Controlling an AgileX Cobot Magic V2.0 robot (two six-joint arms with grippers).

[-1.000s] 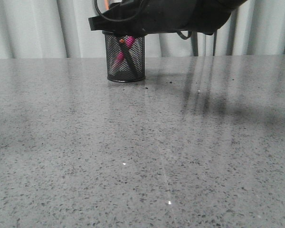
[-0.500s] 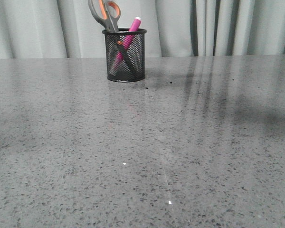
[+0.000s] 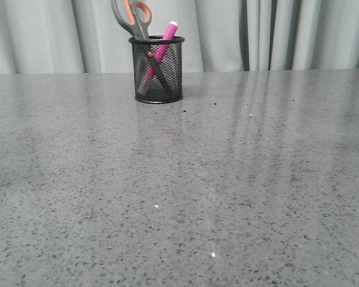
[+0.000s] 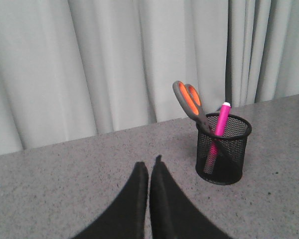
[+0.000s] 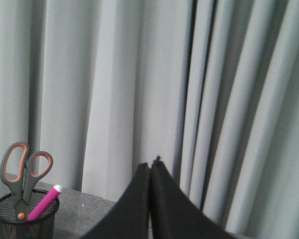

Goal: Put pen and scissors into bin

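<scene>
The black mesh bin point(image 3: 158, 70) stands at the far side of the table, left of centre. The scissors point(image 3: 133, 18) stand in it, grey and orange handles up, blades down inside. The pink pen point(image 3: 163, 40) leans in it, white tip up. All three also show in the left wrist view, bin point(image 4: 223, 149), scissors point(image 4: 188, 99), pen point(image 4: 220, 119), and in the right wrist view, bin point(image 5: 25, 221), scissors point(image 5: 25, 169), pen point(image 5: 45, 201). My left gripper point(image 4: 149, 164) is shut and empty, short of the bin. My right gripper point(image 5: 150, 164) is shut and empty, raised before the curtain. Neither gripper shows in the front view.
A grey speckled table point(image 3: 227, 179) fills the front view. A pale pleated curtain point(image 3: 275, 30) hangs behind its far edge.
The right arm that covered the bin's top earlier has pulled out of the front view. The scissors and pen stay in the bin.
</scene>
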